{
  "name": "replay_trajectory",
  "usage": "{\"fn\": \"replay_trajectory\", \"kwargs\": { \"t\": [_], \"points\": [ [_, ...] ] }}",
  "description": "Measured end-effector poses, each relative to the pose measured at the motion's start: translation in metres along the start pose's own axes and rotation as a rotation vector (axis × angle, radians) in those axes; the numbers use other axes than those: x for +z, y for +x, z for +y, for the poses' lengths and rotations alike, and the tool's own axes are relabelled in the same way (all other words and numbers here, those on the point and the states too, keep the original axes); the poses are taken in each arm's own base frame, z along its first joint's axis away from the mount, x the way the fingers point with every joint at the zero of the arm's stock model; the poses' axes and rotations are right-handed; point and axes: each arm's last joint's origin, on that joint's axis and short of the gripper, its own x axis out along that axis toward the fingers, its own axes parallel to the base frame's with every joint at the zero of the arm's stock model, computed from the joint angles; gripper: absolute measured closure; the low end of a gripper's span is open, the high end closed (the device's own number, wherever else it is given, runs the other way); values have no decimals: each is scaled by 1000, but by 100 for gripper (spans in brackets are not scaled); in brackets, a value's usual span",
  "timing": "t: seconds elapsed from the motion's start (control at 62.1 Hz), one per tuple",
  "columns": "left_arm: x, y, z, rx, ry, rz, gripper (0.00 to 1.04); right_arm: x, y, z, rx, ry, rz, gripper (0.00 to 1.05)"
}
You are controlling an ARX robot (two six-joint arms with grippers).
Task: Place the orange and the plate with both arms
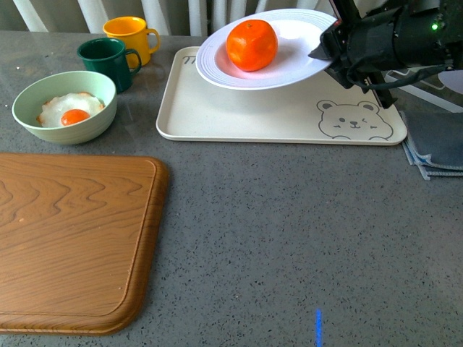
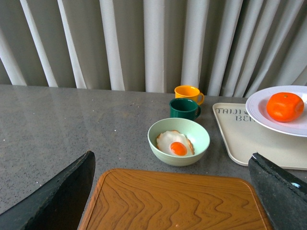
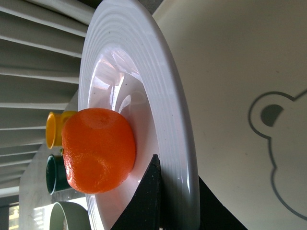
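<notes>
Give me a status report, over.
Right gripper shut on plate rim, orange on it, above tray. Left gripper open, empty, over board. Bowl and mugs stand aside.

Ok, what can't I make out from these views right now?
Tray lettering: front and left wrist views, mostly covered by the plate.
Right end effector, lower fingertip: front view, hidden under the plate.
Left end effector: missing from front view; left wrist view's bottom edge cuts its fingers.
Blue cloth: front view, cut by right edge.
</notes>
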Motion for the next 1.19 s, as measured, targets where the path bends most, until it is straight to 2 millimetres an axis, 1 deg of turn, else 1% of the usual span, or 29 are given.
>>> {"fn": "replay_trajectory", "kwargs": {
  "t": [0.145, 0.274, 0.435, 0.628, 0.87, 0.967, 1.064, 1.096, 1.192],
  "points": [
    [0, 0, 0, 0, 0, 0, 9, -2, 16, 7, -3, -8, 8, 101],
    [0, 0, 0, 0, 0, 0, 9, -9, 26, 0, -35, -11, 22, 101],
    [0, 0, 0, 0, 0, 0, 9, -14, 32, -10, -45, -8, 27, 101],
    [0, 0, 0, 0, 0, 0, 9, -15, 31, -16, -56, -1, 21, 101],
    [0, 0, 0, 0, 0, 0, 9, -22, 26, -30, -71, 8, 31, 65],
    [0, 0, 0, 0, 0, 0, 9, -23, 20, -36, -79, 12, 32, 49],
    [0, 0, 0, 0, 0, 0, 9, -23, 5, -33, -40, -2, 17, 34],
    [0, 0, 0, 0, 0, 0, 9, -23, 1, -32, -29, -9, 15, 30],
    [0, 0, 0, 0, 0, 0, 9, -20, -21, -23, 20, -56, -13, 15]
  ]
}}
